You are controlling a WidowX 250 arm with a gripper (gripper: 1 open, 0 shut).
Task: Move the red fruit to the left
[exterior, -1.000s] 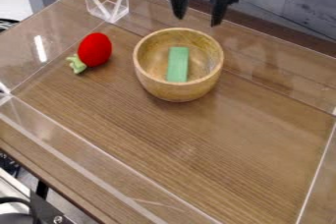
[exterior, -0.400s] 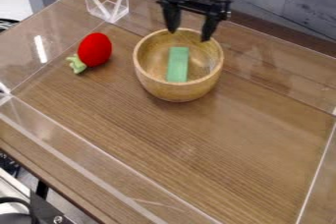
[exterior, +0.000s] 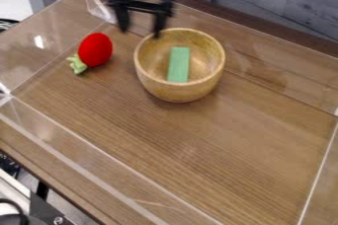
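The red fruit (exterior: pixel 94 48) lies on the wooden table at the left, its green stem end pointing down-left. My gripper (exterior: pixel 141 22) hangs above and to the right of it, pointing down, fingers apart and empty, a little motion-blurred. It stands between the fruit and the wooden bowl (exterior: pixel 181 84), near the bowl's upper left rim. It touches neither.
A flat green block (exterior: pixel 179 64) lies inside the bowl. Clear acrylic walls (exterior: pixel 34 120) fence the table on all sides, with a clear angled piece (exterior: pixel 105 5) at the back left. Open wood stretches across the front half.
The gripper has moved left and slightly toward the camera, from behind the bowl to a spot near the fruit. It stays open. Fruit and bowl have not moved.
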